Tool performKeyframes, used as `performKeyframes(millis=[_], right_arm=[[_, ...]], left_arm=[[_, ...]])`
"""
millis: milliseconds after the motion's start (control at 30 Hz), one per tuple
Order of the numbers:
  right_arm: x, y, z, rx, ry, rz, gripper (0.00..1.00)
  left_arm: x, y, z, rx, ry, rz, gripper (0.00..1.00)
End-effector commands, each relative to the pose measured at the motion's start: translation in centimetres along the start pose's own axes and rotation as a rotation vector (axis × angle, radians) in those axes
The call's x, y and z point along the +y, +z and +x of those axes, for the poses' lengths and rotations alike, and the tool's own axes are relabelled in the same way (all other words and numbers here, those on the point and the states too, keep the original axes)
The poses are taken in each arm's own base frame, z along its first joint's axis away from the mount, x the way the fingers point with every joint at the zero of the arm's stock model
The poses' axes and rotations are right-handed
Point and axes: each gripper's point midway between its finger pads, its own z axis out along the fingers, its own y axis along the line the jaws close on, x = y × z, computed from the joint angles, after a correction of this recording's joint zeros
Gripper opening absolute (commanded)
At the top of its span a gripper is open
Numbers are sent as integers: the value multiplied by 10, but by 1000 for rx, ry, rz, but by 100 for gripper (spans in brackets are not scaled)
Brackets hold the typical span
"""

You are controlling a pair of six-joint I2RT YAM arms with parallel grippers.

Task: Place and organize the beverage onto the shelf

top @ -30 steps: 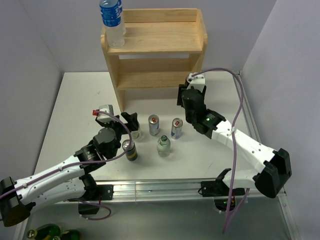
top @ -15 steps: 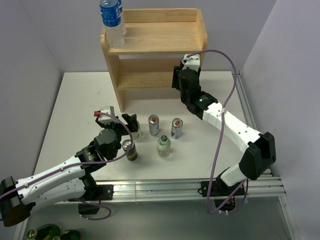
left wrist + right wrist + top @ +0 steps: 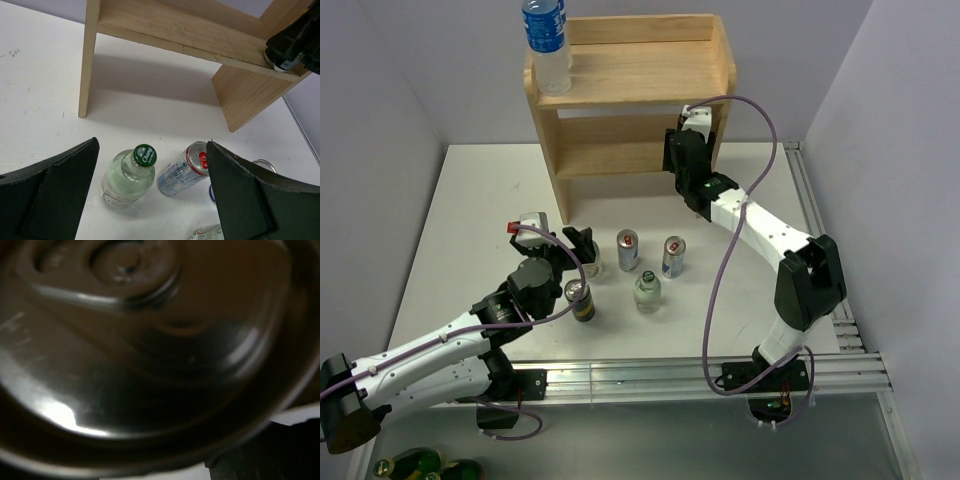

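Observation:
The wooden shelf (image 3: 630,75) stands at the back with a water bottle (image 3: 548,45) on the left of its top tier. My right gripper (image 3: 680,158) is shut on a black can (image 3: 150,340) at the right end of the lower tier; the can's lid fills the right wrist view. The left wrist view shows that can (image 3: 279,60) at the lower board's edge. My left gripper (image 3: 578,246) hangs open over a clear green-capped bottle (image 3: 129,177), not touching it.
Two slim cans (image 3: 628,249) (image 3: 673,256), a second green-capped bottle (image 3: 647,291) and a dark can (image 3: 581,299) stand on the white table (image 3: 480,200) in front of the shelf. More bottles (image 3: 415,465) lie below the table's near edge.
My right arm has stretched from above the table's middle back to the shelf, carrying the can to the right end of the lower tier. The left arm has not moved.

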Motion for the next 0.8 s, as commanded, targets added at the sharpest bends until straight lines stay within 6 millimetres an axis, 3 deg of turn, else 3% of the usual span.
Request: performKeyframes(millis=[0, 333, 667, 700, 767], right_arm=[[3, 0, -70, -177, 133, -13, 0], [-7, 24, -73, -205, 126, 71, 0], [-11, 39, -62, -195, 135, 142, 1], [-12, 39, -61, -193, 137, 146, 6], [-12, 38, -60, -192, 143, 144, 31]], left_arm=[[1, 1, -6, -28, -9, 0, 95], [1, 3, -2, -21, 0, -5, 95], [2, 3, -2, -21, 5, -10, 96], [3, 3, -2, -21, 7, -10, 96], [2, 3, -1, -19, 6, -8, 96]])
